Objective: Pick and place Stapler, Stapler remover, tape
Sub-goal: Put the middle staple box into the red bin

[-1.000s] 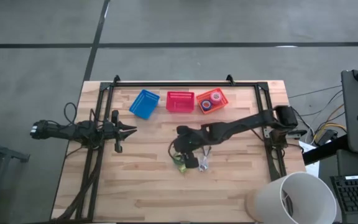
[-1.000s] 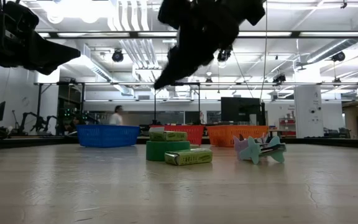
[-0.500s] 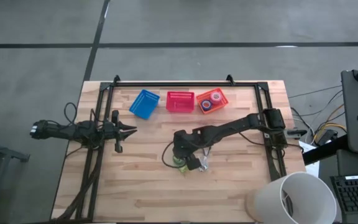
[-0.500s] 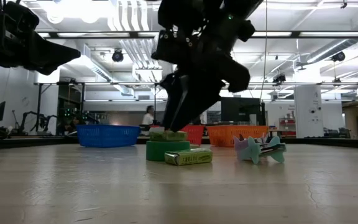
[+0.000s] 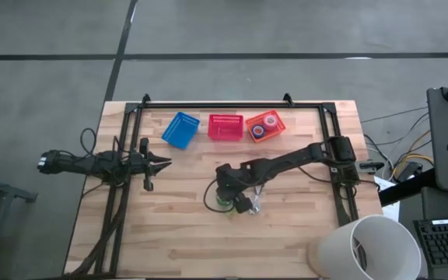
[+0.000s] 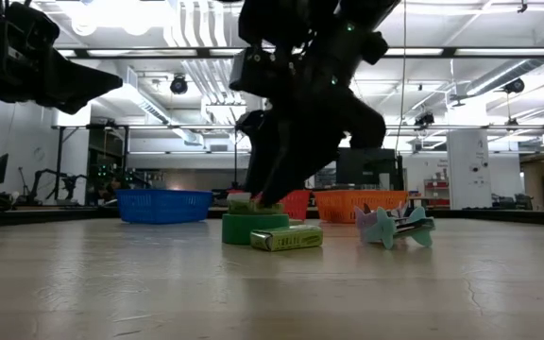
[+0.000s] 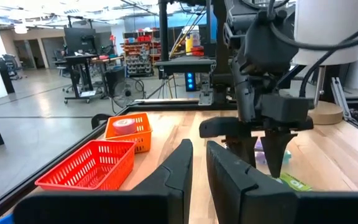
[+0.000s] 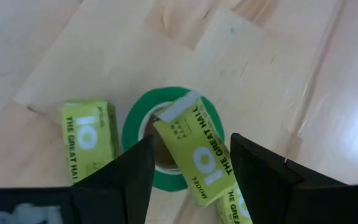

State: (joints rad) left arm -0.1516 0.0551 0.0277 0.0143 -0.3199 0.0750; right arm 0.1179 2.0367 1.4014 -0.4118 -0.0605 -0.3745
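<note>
A green tape roll (image 8: pixel 166 177) lies flat on the table at its middle. A yellow-green box (image 8: pixel 197 158) rests tilted on top of the roll, and a second box (image 8: pixel 89 140) lies on the table beside it. My right gripper (image 8: pixel 191 144) is open, low over the roll (image 6: pixel 255 228), one finger on each long side of the upper box. The pastel stapler remover (image 6: pixel 395 227) lies on the table close by. The stapler is out of view. My left gripper (image 7: pixel 199 146) waits at the table's left, level, with a narrow gap between its fingers. My right gripper comes down from above at a slant. Its fingers (image 8: pixel 138 168) stand level with the upper box's long sides (image 8: pixel 166 140). Whether they touch the box I cannot tell.
Three baskets stand in a row at the far edge: blue (image 5: pixel 180 129), red (image 5: pixel 225 127) and orange (image 5: pixel 265 126). The orange one holds a pink and a blue tape roll. A dark frame (image 5: pixel 232 105) borders the table's far edge and both sides. The near half is bare wood.
My right gripper has come down from well above the table onto the green tape roll and the box on it. It has rolled about its own axis on the way and kept the same opening. The roll, the boxes and the stapler remover lie where they were.
</note>
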